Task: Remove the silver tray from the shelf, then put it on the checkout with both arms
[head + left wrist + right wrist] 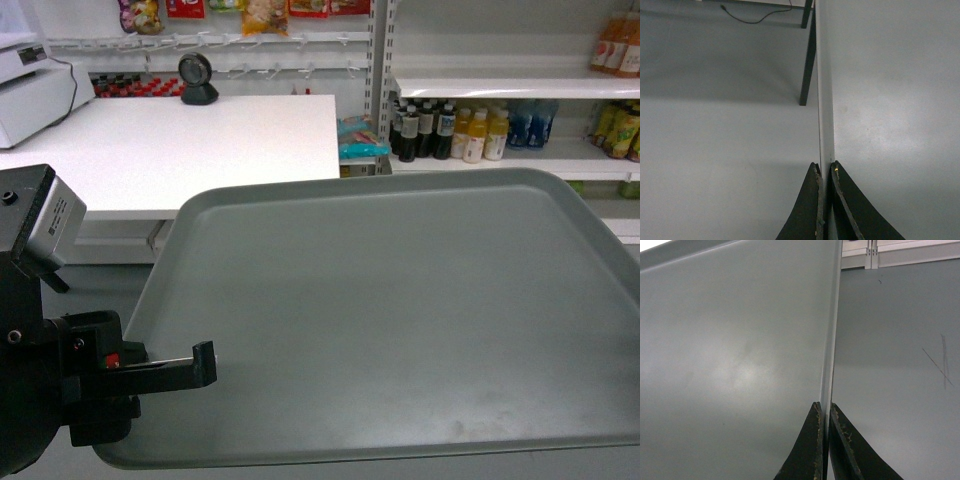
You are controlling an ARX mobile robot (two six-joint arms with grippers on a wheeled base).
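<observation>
While both arms hold it clear of the shelf, the silver tray [400, 320] fills the near head view, held level above the floor. The left gripper [824, 172] has its jaws pinched nearly shut on the tray's left rim; the right gripper [824, 412], out of the head view, is likewise clamped on the right rim. Farther off, at eleven o'clock, lies the checkout [170, 150] surface. I judge the tray to be at a standstill; next, both grippers must open, releasing it.
</observation>
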